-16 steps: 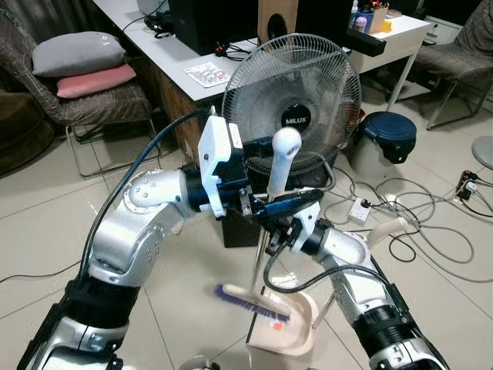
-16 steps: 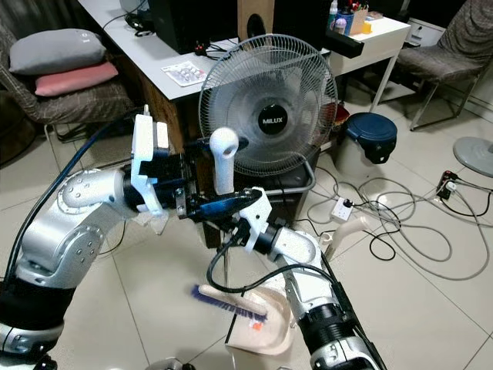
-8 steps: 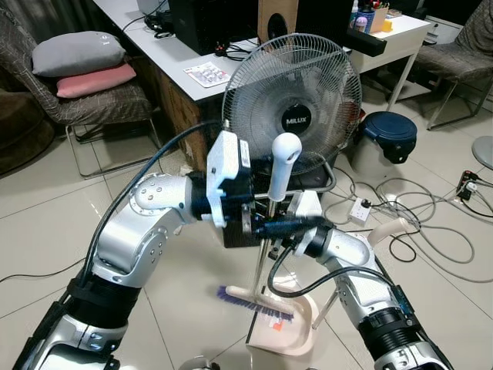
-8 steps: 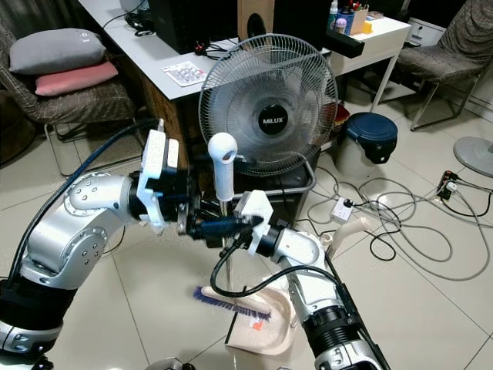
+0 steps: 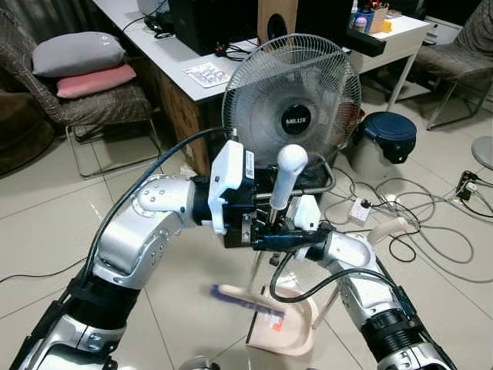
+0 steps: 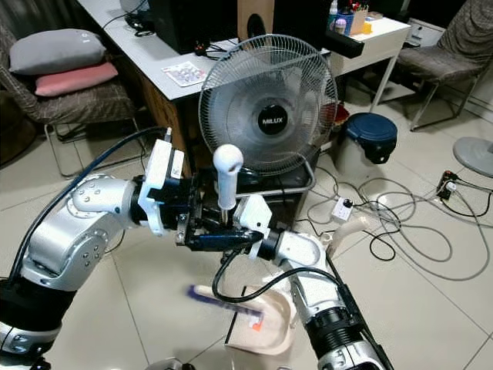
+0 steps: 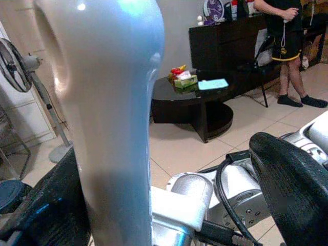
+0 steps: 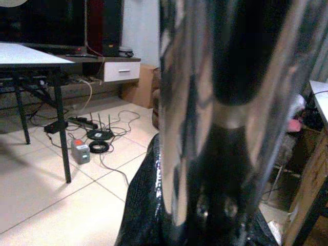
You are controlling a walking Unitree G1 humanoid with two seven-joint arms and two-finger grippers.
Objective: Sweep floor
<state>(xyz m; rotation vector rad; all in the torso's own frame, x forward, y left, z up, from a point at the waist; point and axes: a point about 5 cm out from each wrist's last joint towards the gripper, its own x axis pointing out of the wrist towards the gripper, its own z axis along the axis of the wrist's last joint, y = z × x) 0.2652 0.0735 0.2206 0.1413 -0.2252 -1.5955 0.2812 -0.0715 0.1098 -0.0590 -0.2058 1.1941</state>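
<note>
Looking down from the head camera, I see both arms meeting on the broom [image 5: 266, 254] in front of the standing fan [image 5: 292, 108]. My left gripper [image 5: 262, 225] is open around the handle at the white grip [image 5: 286, 176], and in the left wrist view that pale grip stands between its spread black fingers [image 7: 294, 192]. My right gripper [image 6: 208, 240] reaches across just below the left one; its wrist view has the shiny metal shaft running right against the camera and a black finger [image 8: 148, 205] behind it, so I read it as closed on the shaft. The broom stands tilted, its head [image 5: 246, 298] with purple bristles down on the tiled floor [image 5: 46, 223], blurred, touching the front lip of the cream dustpan [image 5: 293, 327]. Something small and orange lies inside the dustpan. Beside the fan, cables [image 5: 416, 223] trail across the tiles by a dark blue bin [image 5: 389, 132].
</note>
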